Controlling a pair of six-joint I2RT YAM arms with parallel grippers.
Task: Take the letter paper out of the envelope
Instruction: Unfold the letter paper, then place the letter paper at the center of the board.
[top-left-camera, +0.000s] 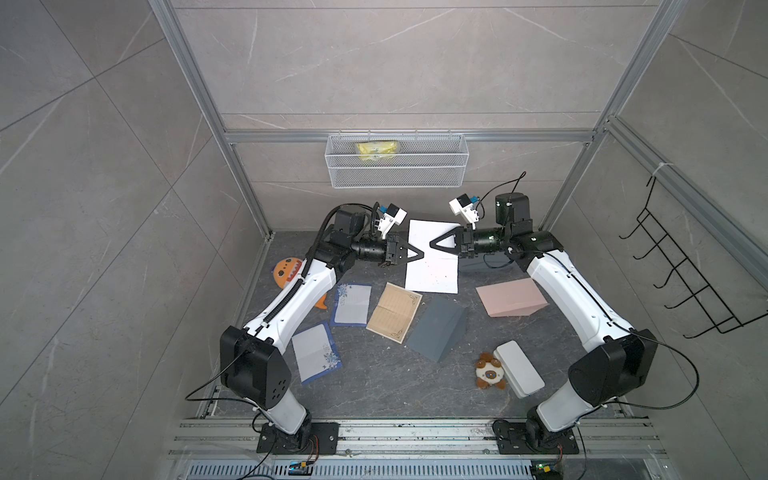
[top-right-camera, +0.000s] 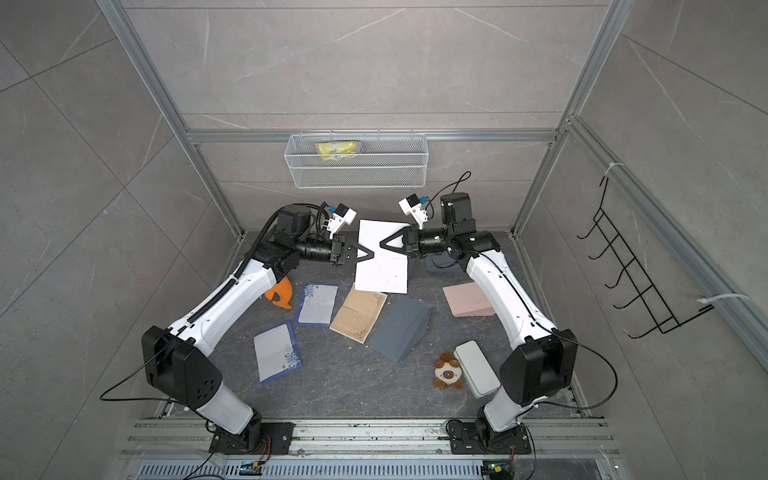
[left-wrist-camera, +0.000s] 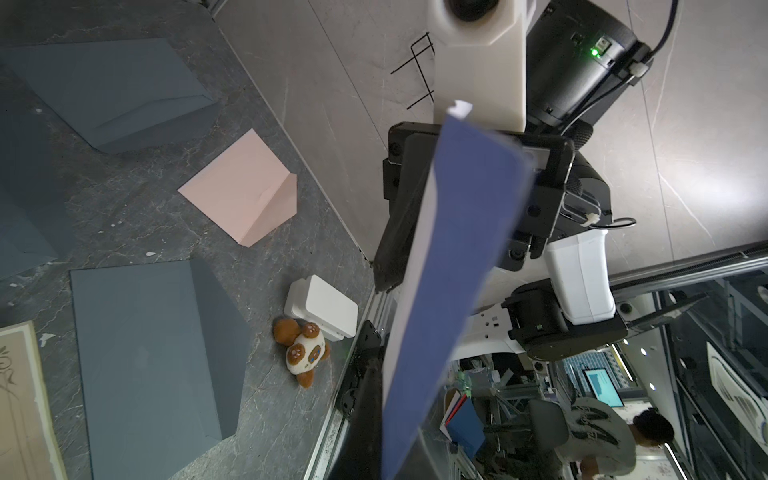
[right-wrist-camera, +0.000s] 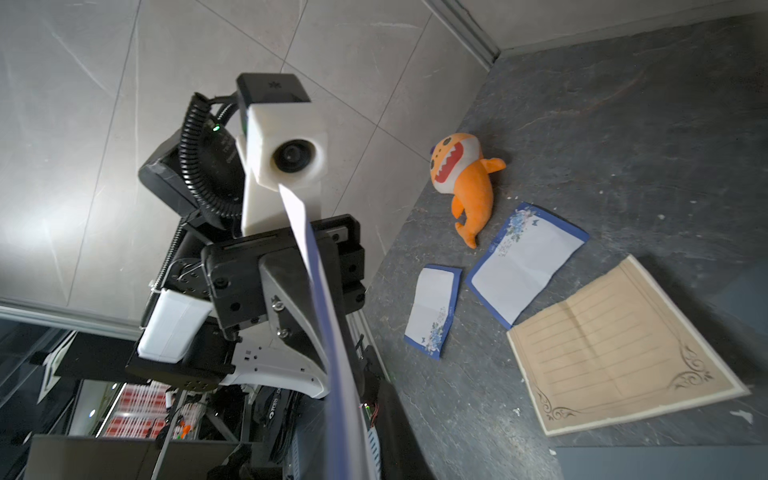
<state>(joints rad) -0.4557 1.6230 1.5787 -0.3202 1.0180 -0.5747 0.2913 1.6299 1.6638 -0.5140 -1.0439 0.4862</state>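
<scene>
Dark stone tabletop (top-left-camera: 374, 382), left claw (top-left-camera: 420, 254) clamped on raised letter paper (top-left-camera: 432, 278), right claw (top-left-camera: 434, 245) grip unclear

Left gripper (top-right-camera: 375, 254), right gripper (top-right-camera: 381, 245) meet on white sheet (top-right-camera: 382, 274) (tips adjacent).

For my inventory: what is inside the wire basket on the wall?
A yellow packet lies in the wire basket; nothing else shows through the mesh. Anything under the packet is hidden.
</scene>
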